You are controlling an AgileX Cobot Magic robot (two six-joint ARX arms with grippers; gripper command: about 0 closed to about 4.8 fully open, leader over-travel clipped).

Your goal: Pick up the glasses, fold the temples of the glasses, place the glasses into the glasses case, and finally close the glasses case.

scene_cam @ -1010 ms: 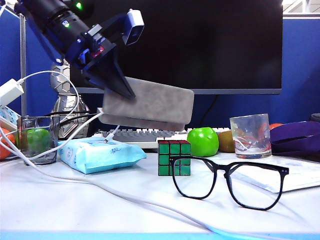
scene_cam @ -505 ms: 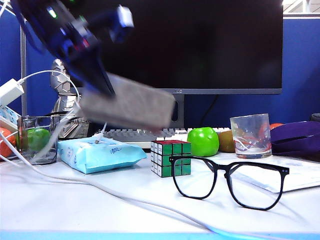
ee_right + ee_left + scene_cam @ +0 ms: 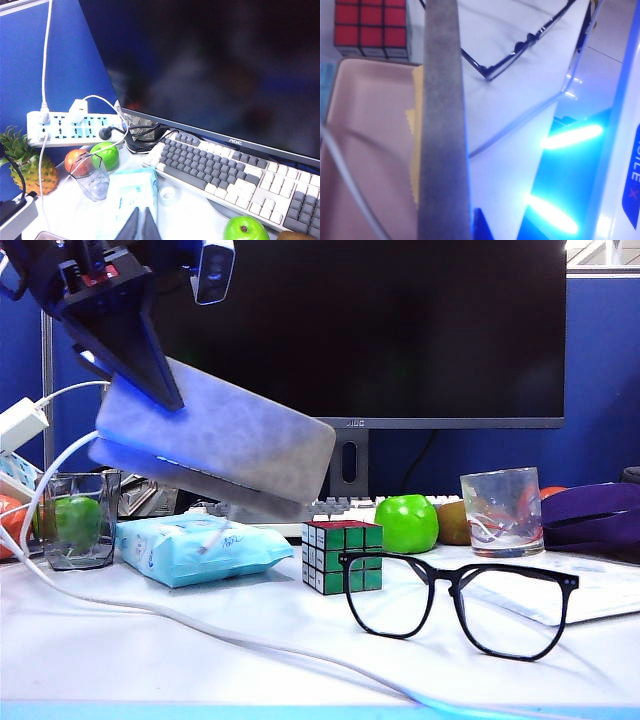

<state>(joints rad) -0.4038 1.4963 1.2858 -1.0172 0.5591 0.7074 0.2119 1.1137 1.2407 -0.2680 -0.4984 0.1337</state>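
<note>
The left gripper (image 3: 150, 375) is clamped on the open glasses case (image 3: 225, 445), holding it tilted in the air above the tissue pack (image 3: 195, 545). From the cube (image 3: 342, 555), the glasses (image 3: 455, 605) stand unfolded on the table (image 3: 120, 650) at about four o'clock. The right gripper (image 3: 141, 226) has its fingers pressed together, empty.

White table (image 3: 120, 650) carries glasses (image 3: 458, 604), cube (image 3: 341, 554), tissue pack (image 3: 200, 546).
</note>
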